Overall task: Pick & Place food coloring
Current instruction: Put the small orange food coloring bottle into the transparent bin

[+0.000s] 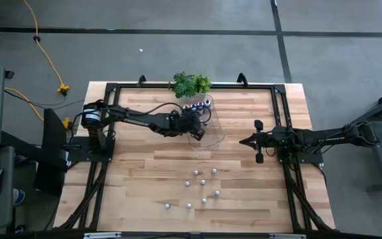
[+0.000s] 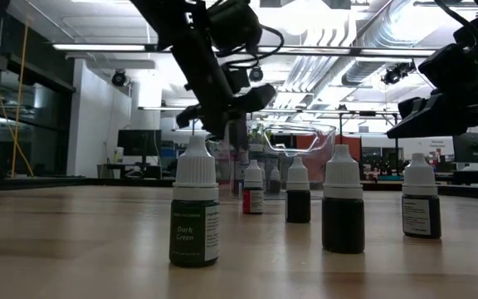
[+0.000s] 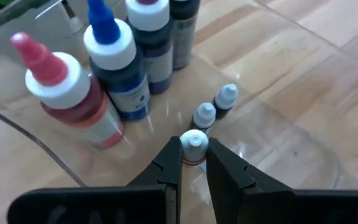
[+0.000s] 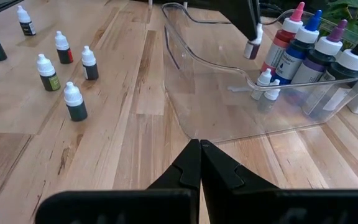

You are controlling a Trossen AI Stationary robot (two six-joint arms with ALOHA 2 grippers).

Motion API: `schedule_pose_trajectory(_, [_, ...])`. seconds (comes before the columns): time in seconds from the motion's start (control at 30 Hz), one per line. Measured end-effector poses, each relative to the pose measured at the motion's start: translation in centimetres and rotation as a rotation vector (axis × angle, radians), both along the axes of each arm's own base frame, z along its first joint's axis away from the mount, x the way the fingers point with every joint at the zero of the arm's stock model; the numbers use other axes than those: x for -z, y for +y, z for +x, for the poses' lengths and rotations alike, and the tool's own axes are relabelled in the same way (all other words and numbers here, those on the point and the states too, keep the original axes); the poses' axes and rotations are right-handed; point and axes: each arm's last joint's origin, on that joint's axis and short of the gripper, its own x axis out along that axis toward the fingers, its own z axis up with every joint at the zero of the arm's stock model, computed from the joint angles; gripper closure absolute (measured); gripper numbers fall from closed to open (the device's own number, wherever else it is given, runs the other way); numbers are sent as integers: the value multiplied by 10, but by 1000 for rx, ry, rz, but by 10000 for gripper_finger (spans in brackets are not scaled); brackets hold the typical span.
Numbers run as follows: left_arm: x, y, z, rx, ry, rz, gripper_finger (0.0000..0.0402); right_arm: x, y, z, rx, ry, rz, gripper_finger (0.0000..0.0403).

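Observation:
A clear plastic tray (image 4: 178, 59) lies at the table's far middle. In it stand bigger food coloring bottles with pink (image 3: 64, 93), blue (image 3: 115, 62) and purple (image 4: 323, 57) tops, and two small white-capped ones (image 3: 204, 116) (image 3: 227, 98). My left gripper (image 3: 194, 163) hangs over the tray, shut on another small bottle (image 4: 252, 47) with a red label. Several small bottles (image 1: 201, 183) stand loose on the near part of the table. My right gripper (image 4: 199, 148) waits shut at the table's right, touching nothing. My left gripper pinches the small bottle between its two fingers (image 3: 225, 163), by its white cap (image 3: 194, 142). The fingers slant down from the table's left side. The bottle hangs tilted below them, clear of the tray's floor and beside the two small bottles standing there.
A green leafy plant (image 1: 191, 83) stands at the far edge behind the tray. The loose small bottles, among them a dark green one (image 2: 195, 214), dot the near middle. Bare wood (image 1: 131, 186) lies to their left.

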Motion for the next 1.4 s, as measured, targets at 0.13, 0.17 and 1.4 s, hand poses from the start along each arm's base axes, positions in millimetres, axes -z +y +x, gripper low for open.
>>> schedule_pose_trajectory(0.13, [4,1,5,-2,-27,2,360,0,0,0,0,0,0,402])
schedule_pose_trajectory(0.17, [5,1,7,-2,-24,2,360,0,0,0,0,0,0,402])
schedule_pose_trajectory(1.4, [11,9,33,10,104,-46,345,0,0,0,0,0,0,402])
